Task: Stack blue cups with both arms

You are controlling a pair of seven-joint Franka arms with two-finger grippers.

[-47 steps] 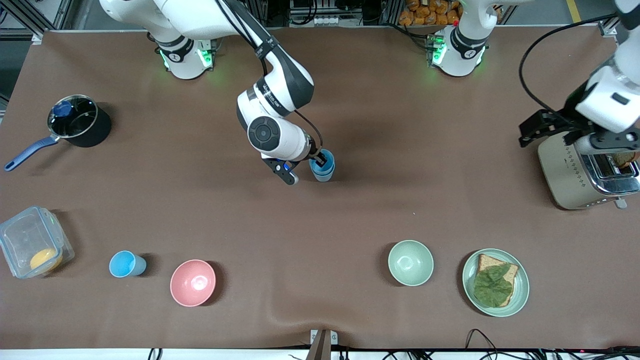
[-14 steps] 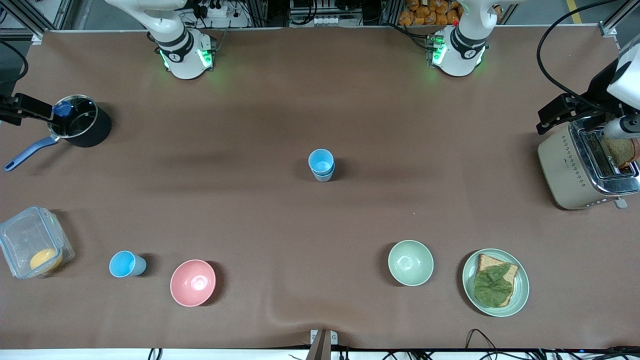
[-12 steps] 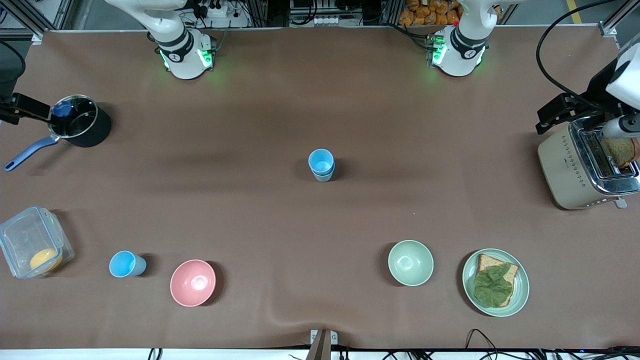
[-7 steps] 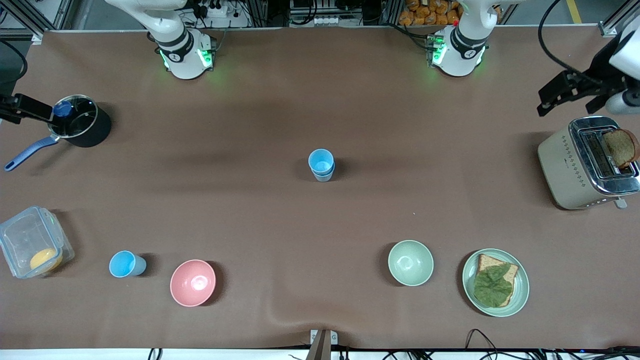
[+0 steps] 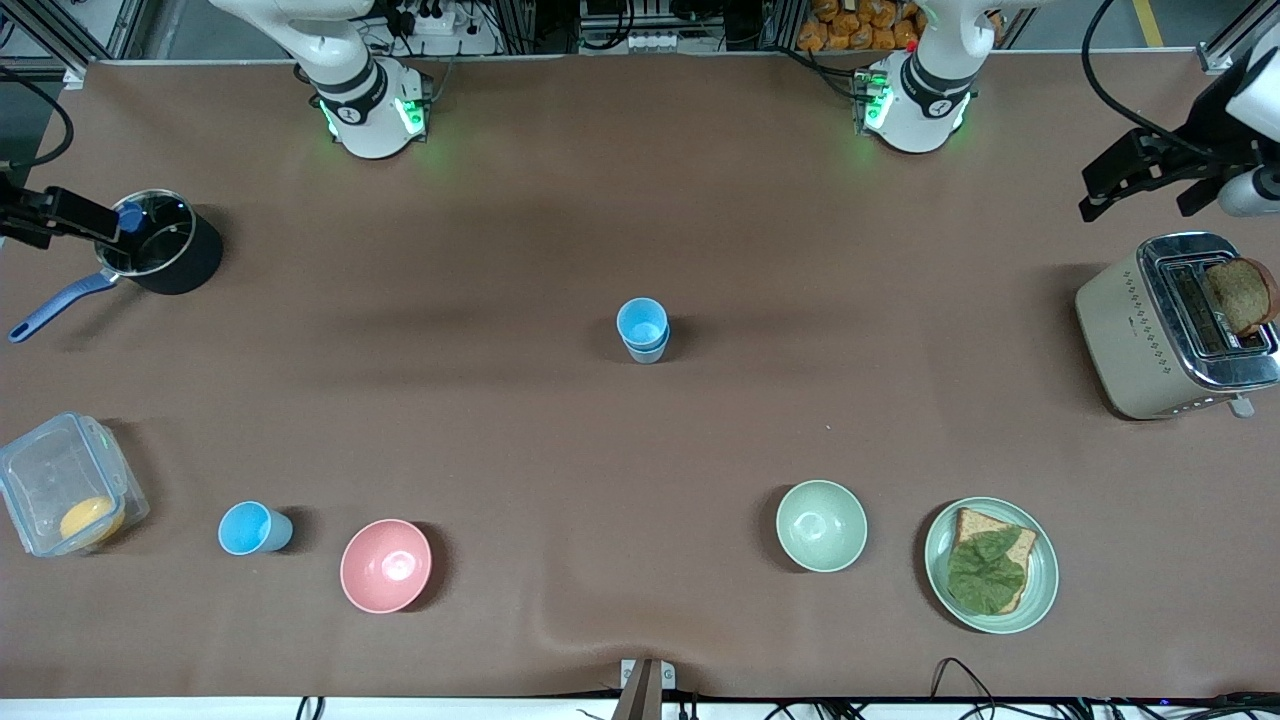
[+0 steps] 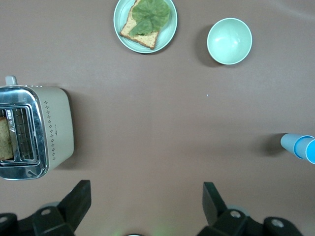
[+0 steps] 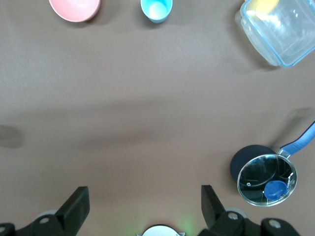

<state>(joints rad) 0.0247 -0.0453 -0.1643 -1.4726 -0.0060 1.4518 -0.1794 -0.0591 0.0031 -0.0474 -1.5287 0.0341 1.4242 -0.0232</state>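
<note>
Two blue cups [image 5: 642, 330] stand nested one in the other at the middle of the table; they also show at the edge of the left wrist view [image 6: 299, 146]. A third sky-blue cup [image 5: 250, 528] stands alone near the front camera, toward the right arm's end, beside the pink bowl [image 5: 385, 565]; it shows in the right wrist view [image 7: 156, 9]. My left gripper [image 6: 146, 196] is open and empty, high over the table next to the toaster [image 5: 1165, 330]; it shows in the front view [image 5: 1140, 170]. My right gripper [image 7: 143, 200] is open and empty, beside the black pot [image 5: 160, 242]; it shows in the front view [image 5: 50, 212].
The toaster holds a bread slice [image 5: 1240, 295]. A pale green bowl [image 5: 821, 525] and a green plate [image 5: 1040, 590] with bread and lettuce lie near the front camera. A clear lidded container [image 5: 60, 485] sits at the right arm's end. The pot has a blue handle [image 5: 55, 305].
My right gripper let go of the nested cups and drew back to the pot. My left gripper rose a little higher over the table; the bread slice stayed in the toaster.
</note>
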